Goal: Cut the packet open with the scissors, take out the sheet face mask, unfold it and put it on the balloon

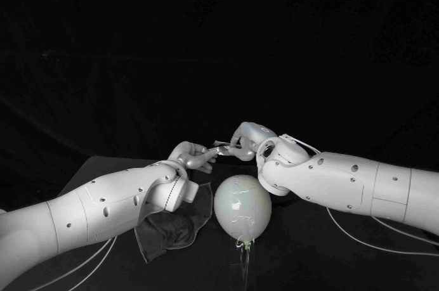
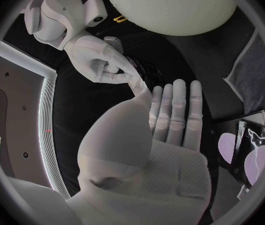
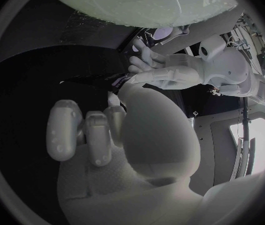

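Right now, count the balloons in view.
1. The balloon lies on the table between the left arm and the right arm. The arms could hide another.

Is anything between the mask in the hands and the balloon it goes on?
Nothing visible stands in the way. The left hand and right hand pinch the dark sheet mask between them close to the balloon, with open space in the gap. The packet lies off to one side.

Where the left hand (image 1: 194, 156) and right hand (image 1: 240, 145) meet, you can see a thin, shiny sheet pinched between them. The left arm (image 1: 101, 208) hides part of the dark sheet (image 1: 174, 231); the packet (image 2: 252, 152) runs off the rim.
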